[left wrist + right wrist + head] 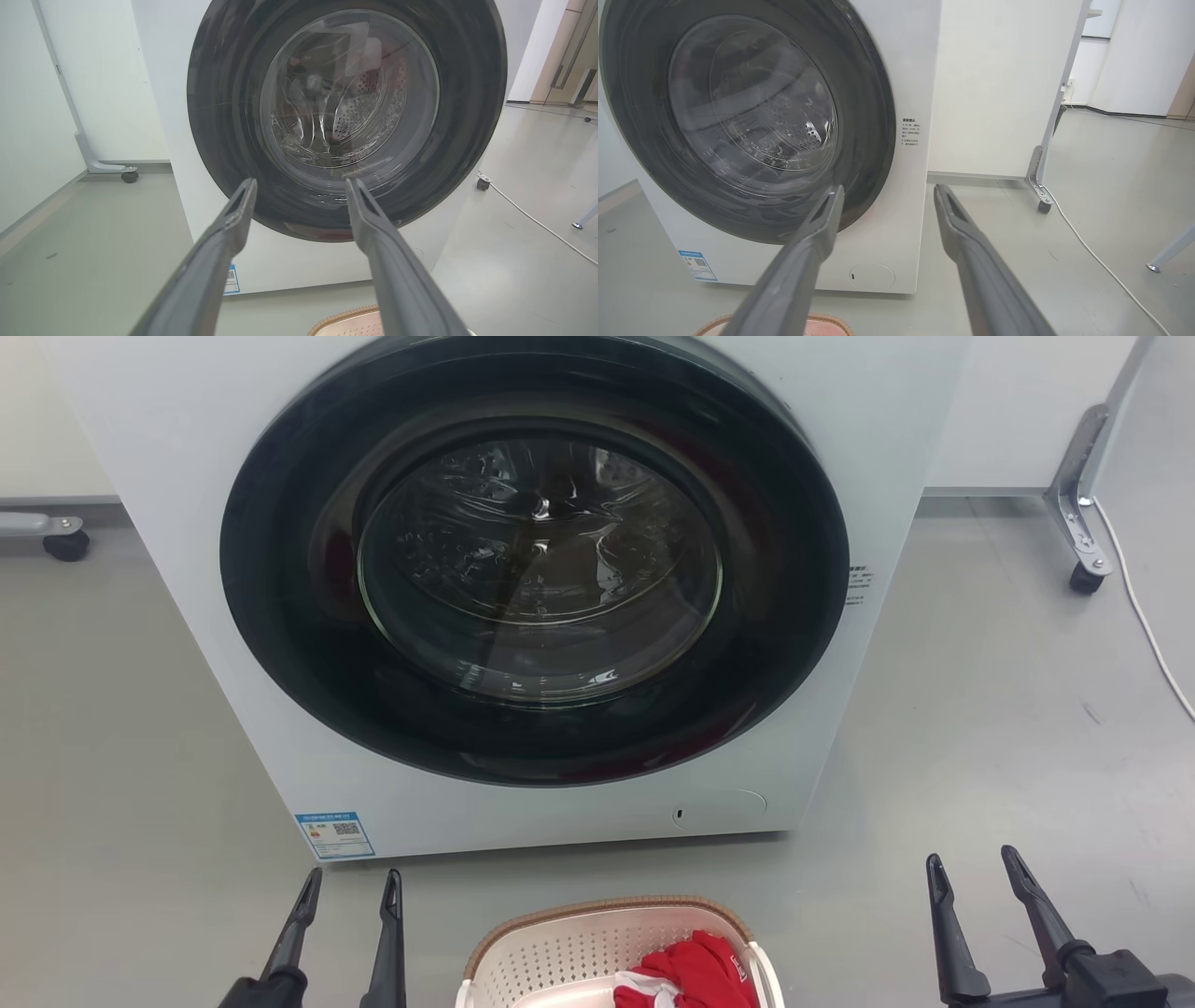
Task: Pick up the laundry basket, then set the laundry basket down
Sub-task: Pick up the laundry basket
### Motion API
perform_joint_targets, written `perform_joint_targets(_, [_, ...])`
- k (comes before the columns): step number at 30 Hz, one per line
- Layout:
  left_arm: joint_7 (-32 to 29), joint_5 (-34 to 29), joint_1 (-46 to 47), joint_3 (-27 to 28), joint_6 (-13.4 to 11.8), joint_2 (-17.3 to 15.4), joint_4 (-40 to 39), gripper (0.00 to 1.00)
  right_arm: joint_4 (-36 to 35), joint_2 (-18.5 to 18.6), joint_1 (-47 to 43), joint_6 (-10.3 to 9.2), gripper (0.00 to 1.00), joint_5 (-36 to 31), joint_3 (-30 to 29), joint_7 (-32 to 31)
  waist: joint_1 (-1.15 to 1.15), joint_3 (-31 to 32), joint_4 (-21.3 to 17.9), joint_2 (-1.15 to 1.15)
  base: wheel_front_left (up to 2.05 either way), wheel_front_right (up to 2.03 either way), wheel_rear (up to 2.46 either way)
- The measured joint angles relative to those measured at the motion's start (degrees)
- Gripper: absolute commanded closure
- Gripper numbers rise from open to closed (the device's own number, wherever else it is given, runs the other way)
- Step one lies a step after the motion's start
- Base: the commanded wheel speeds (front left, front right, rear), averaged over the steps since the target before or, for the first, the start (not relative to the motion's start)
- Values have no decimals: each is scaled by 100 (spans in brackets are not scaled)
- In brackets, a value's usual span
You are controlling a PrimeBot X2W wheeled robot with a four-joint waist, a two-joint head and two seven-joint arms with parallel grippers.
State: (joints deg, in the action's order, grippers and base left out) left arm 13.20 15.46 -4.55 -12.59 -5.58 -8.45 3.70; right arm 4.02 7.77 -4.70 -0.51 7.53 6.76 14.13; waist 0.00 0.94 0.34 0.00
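Basket (560, 952): we see it at the bottom edge of the head view, on the floor (121, 756) in front of the washer (896, 448) and a little apart from its base. Only its far part shows: a cream perforated wall under a brown rim.
Basket from the wrists: a strip of the brown rim (345, 322) peeks in at the bottom of the left wrist view. Another strip (833, 323) shows at the bottom of the right wrist view, partly behind a finger.
Contents: a red cloth (695, 971) lies in the basket's right side, with a bit of white fabric at its near edge.
Left jaws: open, with the two dark fingers (297, 919) parted and nothing between them. They stand just left of the basket without touching it, tips toward the washer.
Right jaws: open as well, with the fingers (943, 924) parted and holding nothing. They stand to the right of the basket, farther from it than the left pair.
Washer: white, front-loading, with its round dark door (537, 569) shut. We see the steel drum through the glass.
Sticker (334, 835): blue, at the washer's lower left corner.
Cable (1144, 616): white, trailing over the floor at the right, near a castor (1083, 581) on a metal bracket.
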Motion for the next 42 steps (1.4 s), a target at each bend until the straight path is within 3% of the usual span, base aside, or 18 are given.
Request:
perform_joint_targets(19, [-204,-1,-41,-31,-45,5,-175,0,-154,-11,-49,0,0,60,-13,-102,0,-277,-4,0,0,0,0])
perform_joint_targets(30, [-406,-60,403,-156,11,52,-203,0,-135,-46,322,3,0,176,-33,-225,1,-999,-36,1,0,0,0])
perform_joint_targets(42, [-1013,145,1172,-324,223,185,530,0,438,-104,954,130,0,311,91,-458,2,-1982,-82,1,0,0,0])
